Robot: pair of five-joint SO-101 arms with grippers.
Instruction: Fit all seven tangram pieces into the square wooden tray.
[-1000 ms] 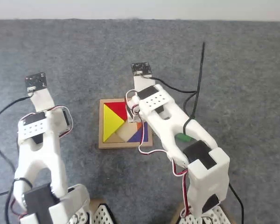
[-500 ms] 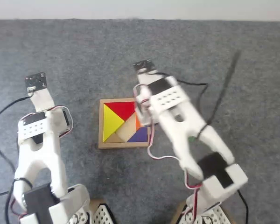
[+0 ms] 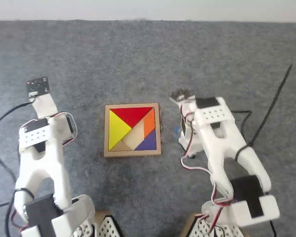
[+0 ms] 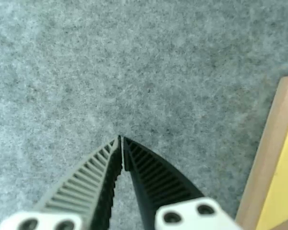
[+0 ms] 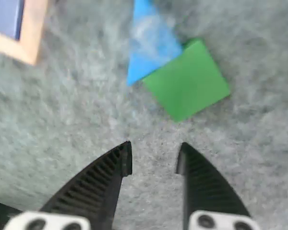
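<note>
**Two pieces lie outside the tray, touching each other**
The left fingers (image 4: 118, 146) are pinched together, empty, over the carpet (image 3: 89, 59) just beside the tray (image 3: 132, 154). The right fingers (image 5: 116, 163) gape with nothing between them, near the blue triangle (image 5: 149, 43) and green square (image 5: 187, 86) lying by the tray's corner. Since these two touch, closing on one may drag or tip the other, and a flat piece on this soft cover could slip from the pinch.

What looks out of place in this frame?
Two pieces sit outside the tray: a blue triangle and a green square, touching each other on the carpet beside a tray corner. In the high view the tray shows bare wood patches where pieces seem to be missing. Nothing looks damaged.
</note>
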